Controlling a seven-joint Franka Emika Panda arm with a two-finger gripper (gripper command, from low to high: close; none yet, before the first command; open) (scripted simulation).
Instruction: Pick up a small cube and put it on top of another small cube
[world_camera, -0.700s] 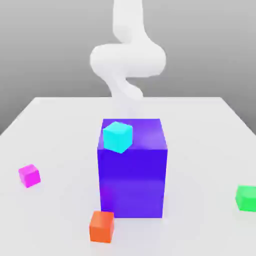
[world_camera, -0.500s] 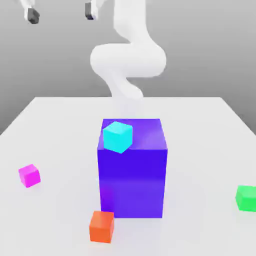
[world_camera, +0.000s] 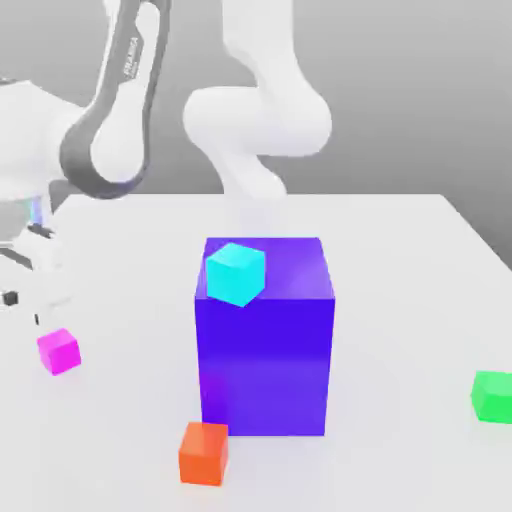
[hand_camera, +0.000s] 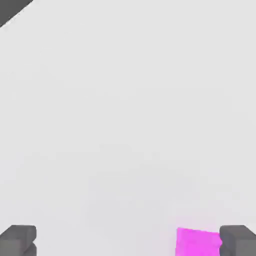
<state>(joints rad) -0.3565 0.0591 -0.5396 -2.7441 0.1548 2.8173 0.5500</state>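
The gripper (world_camera: 22, 308) hangs at the left edge of the exterior view, jaws spread wide and holding nothing, poised above the table (world_camera: 400, 260) to straddle its target. The magenta cube (world_camera: 59, 351) sits on the table just below and to the right of the fingertips (world_camera: 11, 298), not yet between them. In the hand view the magenta cube (hand_camera: 198, 242) lies close to 1 dark finger pad (hand_camera: 238, 240), so the hand looks off-centre for a clean pinch. The green cube (world_camera: 492, 395) waits at the right edge, well apart. The big blue-purple block (world_camera: 265, 335) stands in the middle between the 2 cubes, likely forcing a raised carry.
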